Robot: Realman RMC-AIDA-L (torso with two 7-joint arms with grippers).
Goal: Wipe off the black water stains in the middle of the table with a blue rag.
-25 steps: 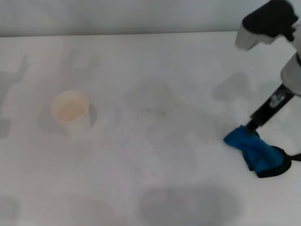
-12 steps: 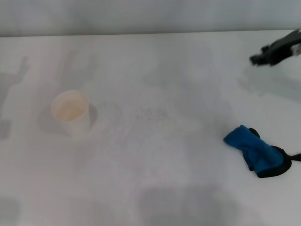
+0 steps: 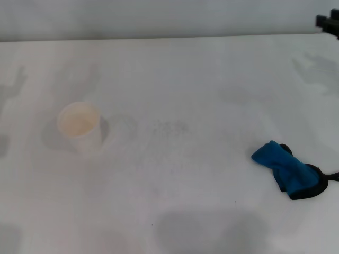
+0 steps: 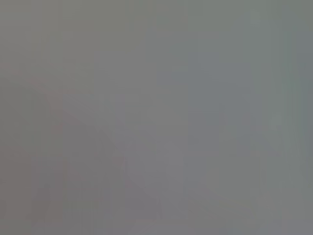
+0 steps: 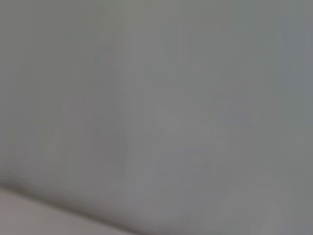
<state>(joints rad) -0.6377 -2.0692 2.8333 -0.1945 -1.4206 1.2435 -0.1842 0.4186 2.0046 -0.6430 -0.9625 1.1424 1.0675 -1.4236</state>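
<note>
Blue soft rag with black edging [image 3: 288, 172] lies bunched on the smooth white table [image 3: 212, 69], held by nothing. Toward the middle, faint grey specks [image 3: 170, 127] are all that shows of the stain; beside them stands a white paper cup [image 3: 80, 126]. Far back, the right gripper [image 3: 328, 22] barely shows, fingers unreadable. Any further pass should press flat over those specks.

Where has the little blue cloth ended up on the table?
In the head view the crumpled blue rag with black edging lies on the white table, on its right side, far from the white paper cup.
</note>
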